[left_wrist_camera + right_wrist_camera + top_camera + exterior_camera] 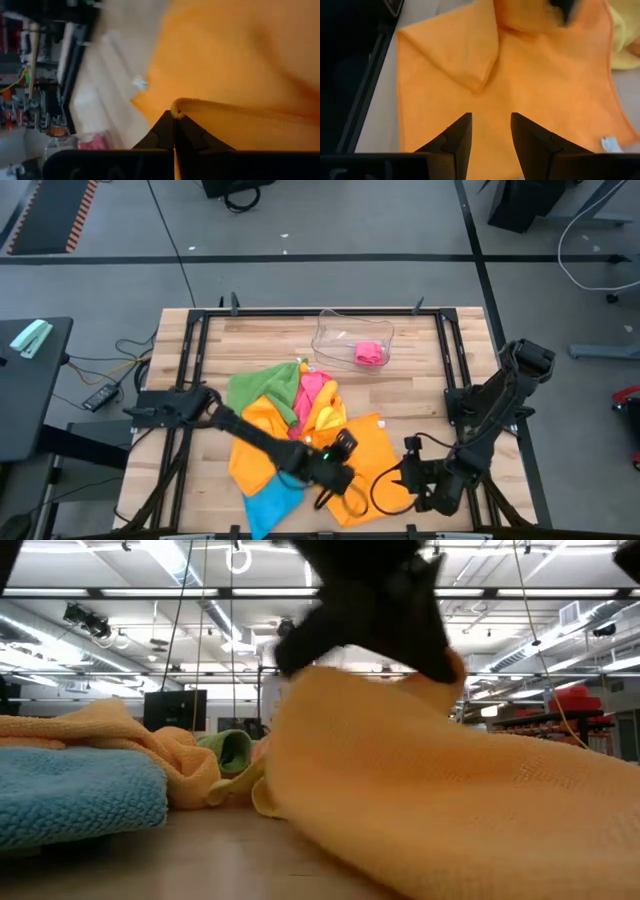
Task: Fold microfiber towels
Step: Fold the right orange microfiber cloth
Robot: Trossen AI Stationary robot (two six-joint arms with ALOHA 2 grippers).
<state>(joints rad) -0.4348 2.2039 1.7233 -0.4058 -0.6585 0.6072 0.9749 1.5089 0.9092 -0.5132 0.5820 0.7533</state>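
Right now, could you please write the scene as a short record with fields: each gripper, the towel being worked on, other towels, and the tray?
left gripper: shut on an edge of the orange towel, at the front middle of the table
right gripper: open, hovering over the orange towel near its front right part
orange towel: spread on the wooden table, one corner folded over
other towels: green towel, blue towel and others in a pile to the left
clear tray: at the back, holding a pink towel
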